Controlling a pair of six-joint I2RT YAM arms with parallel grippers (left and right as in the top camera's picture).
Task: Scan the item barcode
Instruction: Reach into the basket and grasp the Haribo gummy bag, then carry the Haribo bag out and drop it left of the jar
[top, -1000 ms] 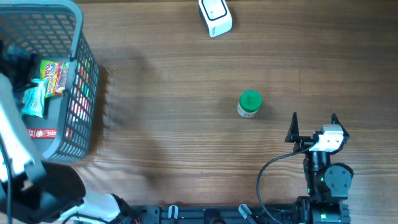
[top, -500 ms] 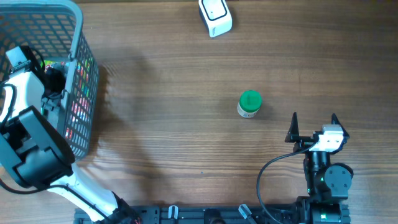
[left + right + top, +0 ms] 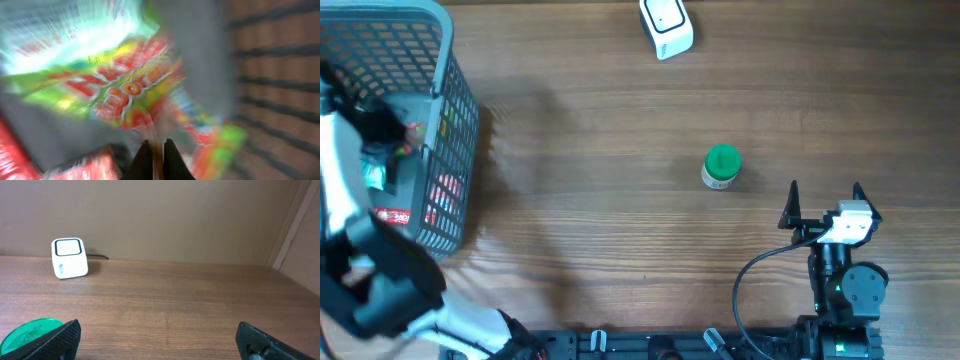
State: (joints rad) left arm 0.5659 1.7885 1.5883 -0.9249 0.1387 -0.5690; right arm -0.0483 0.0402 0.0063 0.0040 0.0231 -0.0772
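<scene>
The left pincer sat shut in the mesh basket by a glossy crinkled packet, its grip too blurred to tell; the right pincer gaped wide, empty.

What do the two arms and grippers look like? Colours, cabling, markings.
Right arm: black links, a white block at the wrist, green indicator lights, and a black cable looping to the base. Right gripper: two slim, pointed black fingers, textured in the wrist view. Left arm: white and black links, blurred. Left gripper: dark tapered fingers. No readable markings.
</scene>
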